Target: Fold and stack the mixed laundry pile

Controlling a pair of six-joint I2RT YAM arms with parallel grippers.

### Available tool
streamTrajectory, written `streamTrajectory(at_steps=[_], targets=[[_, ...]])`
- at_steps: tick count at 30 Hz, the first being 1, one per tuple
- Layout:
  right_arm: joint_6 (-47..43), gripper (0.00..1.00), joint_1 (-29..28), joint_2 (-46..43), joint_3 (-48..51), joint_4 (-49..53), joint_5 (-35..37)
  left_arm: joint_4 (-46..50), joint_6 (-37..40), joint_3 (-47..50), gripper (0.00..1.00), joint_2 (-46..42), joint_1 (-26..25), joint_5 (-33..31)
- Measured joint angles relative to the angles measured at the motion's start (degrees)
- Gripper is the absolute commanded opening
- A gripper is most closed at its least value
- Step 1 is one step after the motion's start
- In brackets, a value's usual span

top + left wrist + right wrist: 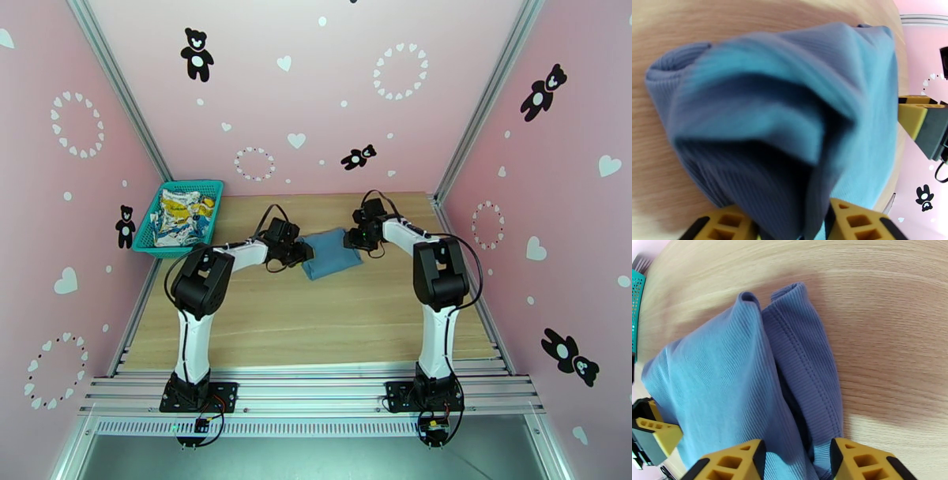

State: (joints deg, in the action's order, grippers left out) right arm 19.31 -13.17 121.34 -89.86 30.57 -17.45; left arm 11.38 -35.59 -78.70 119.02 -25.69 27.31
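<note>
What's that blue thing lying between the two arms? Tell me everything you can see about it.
It is a dusty-blue tank top of soft ribbed knit with stitched hems, folded into a compact bundle on the wooden table, toward its far side. Its left end rises in loose folds between the fingers of the left gripper; its right edge lies between those of the right gripper. Whether either pinches it is unclear.

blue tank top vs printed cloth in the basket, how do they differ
The blue tank top is plain; the printed cloth is white with yellow and blue. The blue tank top lies folded on the table; the printed cloth sits crumpled in the teal basket. Both are soft fabric.
</note>
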Motion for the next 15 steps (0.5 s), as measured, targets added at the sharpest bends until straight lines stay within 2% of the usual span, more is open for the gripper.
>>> streamTrajectory(at_steps=[3, 7, 11, 15], targets=[[-2.73, 0.62, 0.0, 1.44, -1.4, 1.22, -0.52, 3.76, 1.16, -0.46, 0.61, -4.04, 0.0, -3.13], [-5.9, 0.75, 0.0, 2.47, -2.43, 1.31, -2.97, 7.02, 1.84, -0.66, 0.68, -9.01, -0.2, -7.43], [-8.98, 0.77, 0.02, 4.04, -6.25, 2.51, -5.27, 8.92, 2.21, -0.81, 0.7, -8.74, -0.7, -10.67], [-11.17, 0.78, 0.24, 7.34, -12.39, 4.72, -6.25, 10.34, 2.38, -2.93, 0.69, -3.52, -1.7, -11.93]])
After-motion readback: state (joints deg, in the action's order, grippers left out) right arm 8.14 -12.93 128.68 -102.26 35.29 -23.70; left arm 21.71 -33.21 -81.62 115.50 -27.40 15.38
